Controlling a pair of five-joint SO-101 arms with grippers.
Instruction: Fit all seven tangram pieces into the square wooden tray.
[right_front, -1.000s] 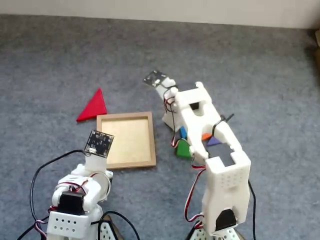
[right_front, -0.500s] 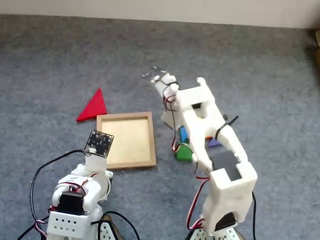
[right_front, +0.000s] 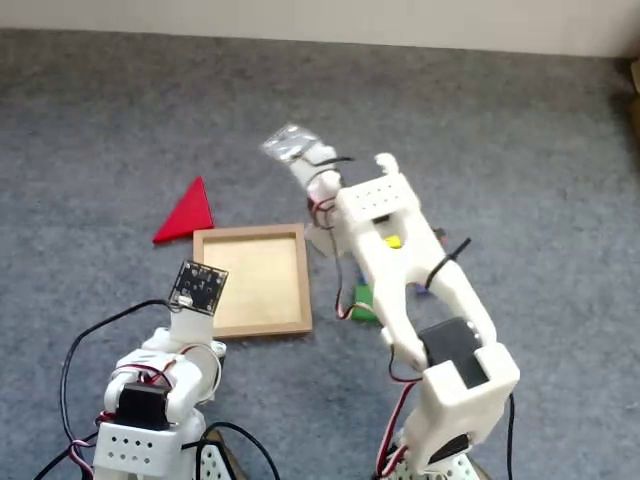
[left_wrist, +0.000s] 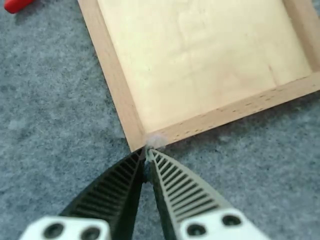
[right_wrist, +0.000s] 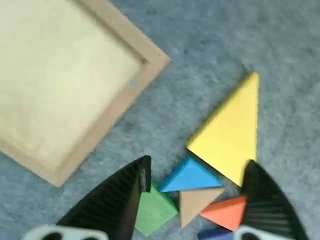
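From above, the square wooden tray is lying bare on the grey carpet, a little toward 8 o'clock from the middle of the scene. The red triangle is resting just off the tray's 10 o'clock corner. My left arm is sitting at the tray's 7 o'clock. My right arm is stretching from the 5 o'clock edge of the scene up along the tray's 3 o'clock side. It is covering most of a cluster of pieces there, with the green piece peeking out beside it. Through my left wrist camera, my left gripper is hanging right at one outer corner of the tray, its jaws pressed together and gripping nothing. A sliver of the red triangle is showing off the tray's left side. Through my right wrist camera, my right gripper is hovering over the cluster with its jaws spread wide and nothing between them. The yellow triangle is lying apart from the tray, and the blue triangle is touching it. The green piece, a tan triangle and an orange piece are crowding against the blue one. None of these is lying inside the tray.
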